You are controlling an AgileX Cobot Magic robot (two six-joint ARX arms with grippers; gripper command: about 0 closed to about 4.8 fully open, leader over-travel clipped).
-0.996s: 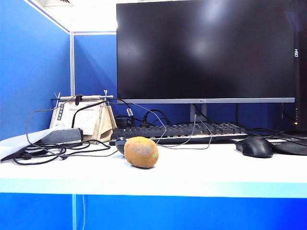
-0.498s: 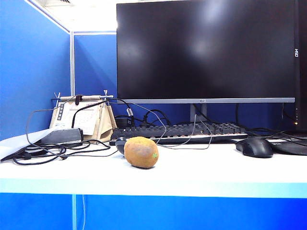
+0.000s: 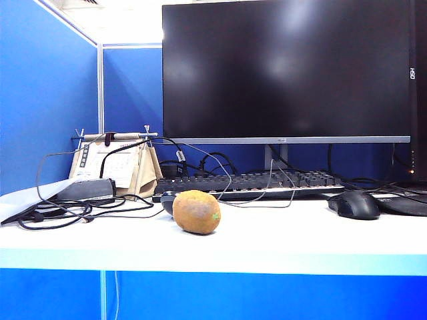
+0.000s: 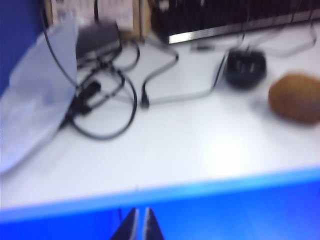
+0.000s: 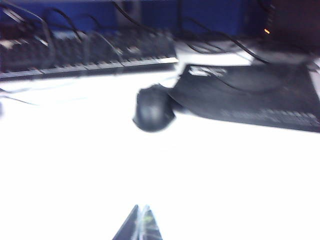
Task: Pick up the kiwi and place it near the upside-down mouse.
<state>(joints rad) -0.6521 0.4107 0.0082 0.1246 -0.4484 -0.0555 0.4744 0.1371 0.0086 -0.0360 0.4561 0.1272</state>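
The kiwi (image 3: 197, 212) is lying on the white tabletop (image 3: 280, 237), just in front of the upside-down mouse (image 3: 169, 199), which is peeking out behind it at the keyboard's (image 3: 247, 183) left end. In the left wrist view the two are sitting near each other with a small gap between them: kiwi (image 4: 295, 97) and upside-down mouse (image 4: 244, 67).

Neither arm is showing in the exterior view. The left gripper (image 4: 138, 226) is hanging off the tabletop's front edge, over the blue panel, its fingers pressed together and gripping nothing. The right gripper (image 5: 139, 223) is hovering above bare tabletop, well apart from the upright mouse (image 5: 153, 107) and the mouse pad (image 5: 250, 95); its fingers are likewise clenched and empty.

Judging by how things lie, the kiwi is already resting near the upside-down mouse, so the placement appears done, with nothing in either gripper and little left beyond the arms standing clear.
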